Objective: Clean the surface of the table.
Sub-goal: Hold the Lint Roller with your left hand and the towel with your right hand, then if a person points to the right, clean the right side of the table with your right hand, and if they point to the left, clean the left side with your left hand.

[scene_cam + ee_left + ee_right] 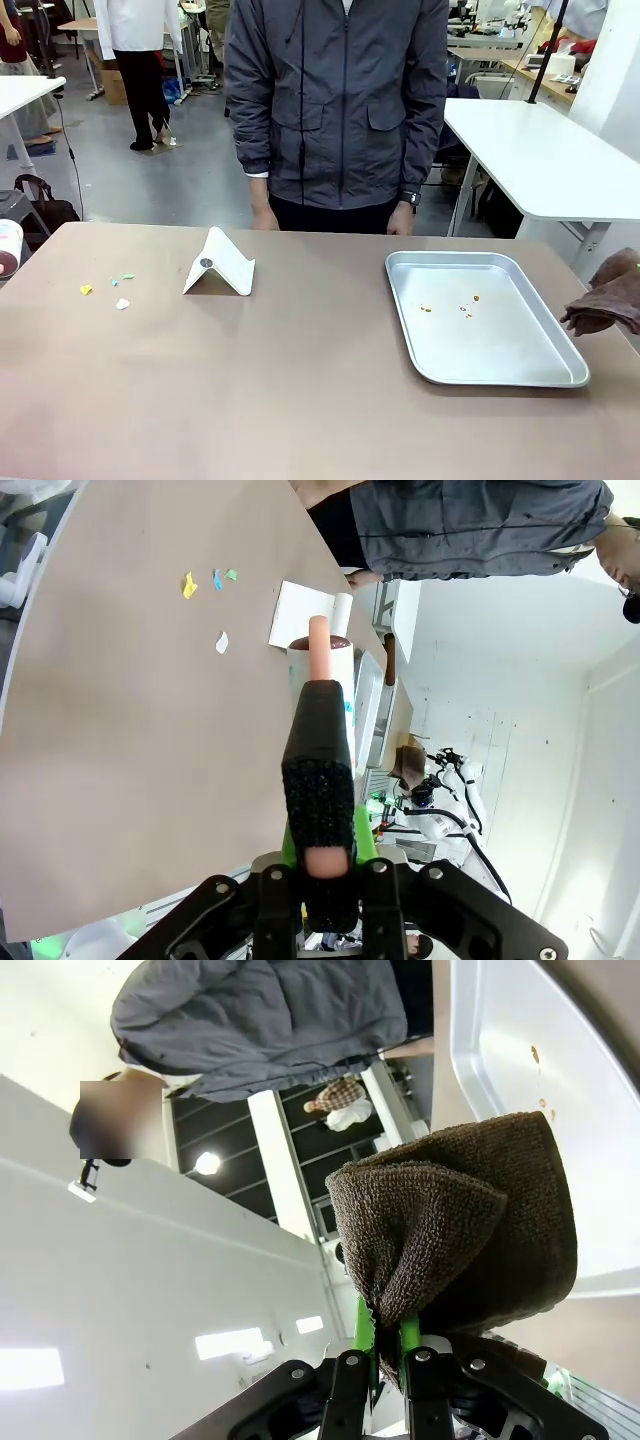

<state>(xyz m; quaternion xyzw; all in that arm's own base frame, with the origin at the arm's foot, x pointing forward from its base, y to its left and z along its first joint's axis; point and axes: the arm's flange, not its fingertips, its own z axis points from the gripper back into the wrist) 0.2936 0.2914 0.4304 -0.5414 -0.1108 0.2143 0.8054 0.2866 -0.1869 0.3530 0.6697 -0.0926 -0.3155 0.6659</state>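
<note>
My left gripper (320, 868) pinches a black roller handle (318, 760), scraps (189, 585) on the counter (130, 740) beyond it; right gripper (388, 1348) clamps a brown cloth (470, 1230).

Even, bright overhead light is given throughout; only faint, soft shadows are cast on the table (300, 400), and a mild sheen is seen on the tray (500, 350). Up and left of the right gripper (385, 1335), ceiling lamps (207, 1163) are blown out with glare, while the cloth (460, 1230) clamped just above it is rendered sharp. Above the left gripper (325, 855), the gripped lint roller (320, 770) is perhaps slightly soft. Straight lines are bent toward both wrist views' edges.
</note>
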